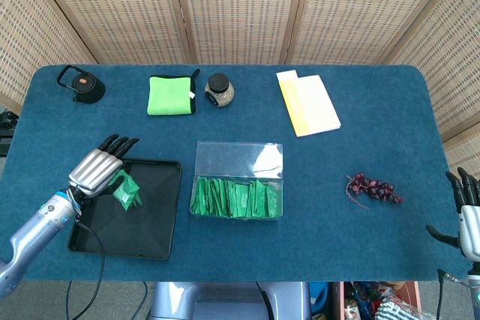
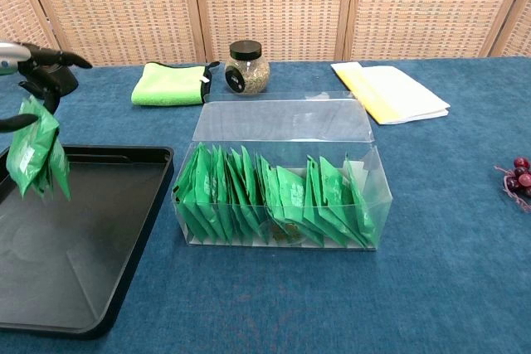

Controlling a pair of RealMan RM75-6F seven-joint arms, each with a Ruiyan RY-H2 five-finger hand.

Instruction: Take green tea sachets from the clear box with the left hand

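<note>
My left hand (image 1: 97, 170) hangs over the left part of the black tray (image 1: 154, 241) and holds a small bunch of green tea sachets (image 1: 124, 189). In the chest view those sachets (image 2: 36, 155) dangle above the tray (image 2: 99, 304), with only the fingers (image 2: 46, 60) showing at the left edge. The clear box (image 1: 238, 157) stands right of the tray with its lid (image 2: 286, 120) tipped back, and a row of several green sachets (image 2: 274, 196) stands inside it. My right hand (image 1: 469, 215) is at the far right edge, off the table, fingers apart and empty.
Along the back edge are a black teapot (image 1: 81, 84), a folded green cloth (image 1: 171, 95), a small glass jar (image 1: 220, 89) and a yellow-and-white booklet (image 1: 308, 103). A bunch of dark grapes (image 1: 373, 188) lies right of the box.
</note>
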